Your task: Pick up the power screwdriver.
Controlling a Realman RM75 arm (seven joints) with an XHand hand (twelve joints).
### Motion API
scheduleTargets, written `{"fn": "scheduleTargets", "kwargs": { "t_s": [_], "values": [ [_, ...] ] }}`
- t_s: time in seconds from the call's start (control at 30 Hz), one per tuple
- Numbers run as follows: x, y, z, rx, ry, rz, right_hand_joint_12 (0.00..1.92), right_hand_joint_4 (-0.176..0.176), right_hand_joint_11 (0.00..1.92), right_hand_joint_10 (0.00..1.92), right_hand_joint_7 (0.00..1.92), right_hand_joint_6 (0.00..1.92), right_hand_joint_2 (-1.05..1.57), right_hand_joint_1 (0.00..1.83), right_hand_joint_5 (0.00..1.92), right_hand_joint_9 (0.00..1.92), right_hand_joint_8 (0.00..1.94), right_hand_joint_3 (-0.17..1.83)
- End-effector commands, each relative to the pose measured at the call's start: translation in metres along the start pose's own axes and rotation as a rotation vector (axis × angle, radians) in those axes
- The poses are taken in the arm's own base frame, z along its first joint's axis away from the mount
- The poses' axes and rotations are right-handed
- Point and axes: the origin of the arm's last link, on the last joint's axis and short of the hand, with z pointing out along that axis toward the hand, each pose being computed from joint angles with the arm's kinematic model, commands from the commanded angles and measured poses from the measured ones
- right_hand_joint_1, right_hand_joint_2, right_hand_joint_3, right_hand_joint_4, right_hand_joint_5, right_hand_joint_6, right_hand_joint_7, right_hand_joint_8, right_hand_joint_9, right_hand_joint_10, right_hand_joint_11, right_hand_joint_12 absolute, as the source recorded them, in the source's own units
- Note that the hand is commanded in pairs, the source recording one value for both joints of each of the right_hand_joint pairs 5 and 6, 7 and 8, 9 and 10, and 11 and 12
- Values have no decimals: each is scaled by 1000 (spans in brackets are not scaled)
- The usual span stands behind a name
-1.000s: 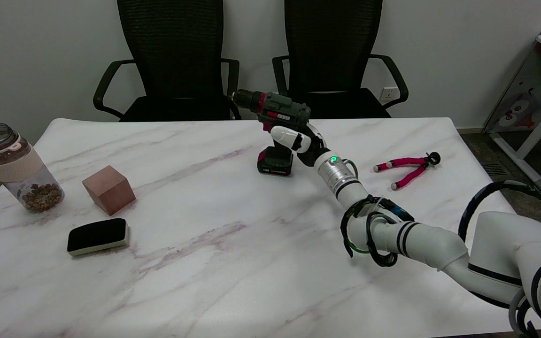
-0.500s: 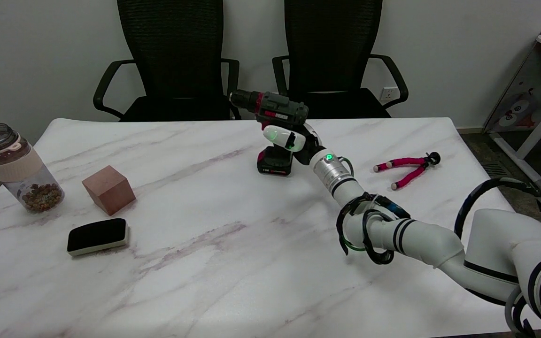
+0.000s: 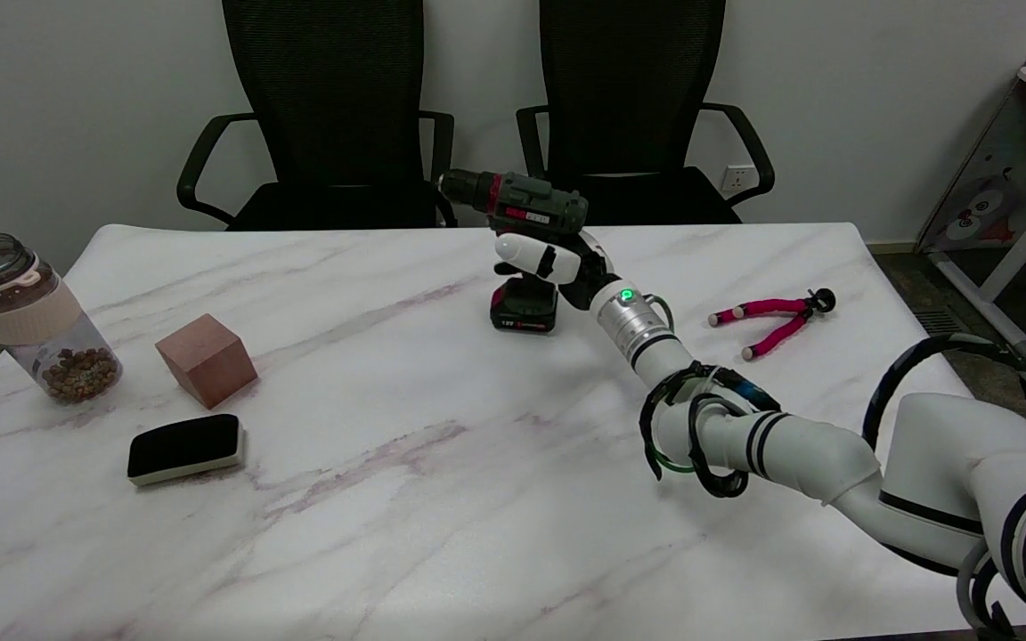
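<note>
The power screwdriver is dark green and black with red trim and a red-labelled battery base. It stands upright at the far middle of the marble table, chuck pointing left. My right hand reaches in from the lower right and grips its handle. The white fingers wrap across the front of the handle below the motor body and hide most of it. The battery base looks to be on or just above the table top; I cannot tell which.
A red flexible mini tripod lies right of the hand. At the left are a jar of brown pellets, a reddish-brown block and a black eraser. Two black chairs stand behind the far edge.
The fingers have closed further round the handle, with the white fingertip now reaching further left across it. The screwdriver has shifted only slightly.
</note>
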Motion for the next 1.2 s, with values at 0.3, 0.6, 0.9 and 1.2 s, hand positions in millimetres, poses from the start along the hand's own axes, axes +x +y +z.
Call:
{"fn": "scheduleTargets", "kwargs": {
  "t_s": [0.3,0.6,0.9,1.2],
  "values": [
    [10,1,2,-19,26,-5,1068,176,1068,897,541,541,33,963,541,897,541,699],
    [12,3,1,-22,32,-5,1088,176,1088,1266,594,594,80,966,594,1266,594,891],
    [14,3,1,-22,39,-5,1095,176,1095,1520,651,651,174,930,651,1520,651,930],
    [14,2,1,-23,39,-5,1089,176,1089,1562,677,677,209,929,677,1562,677,932]
  ]
}}
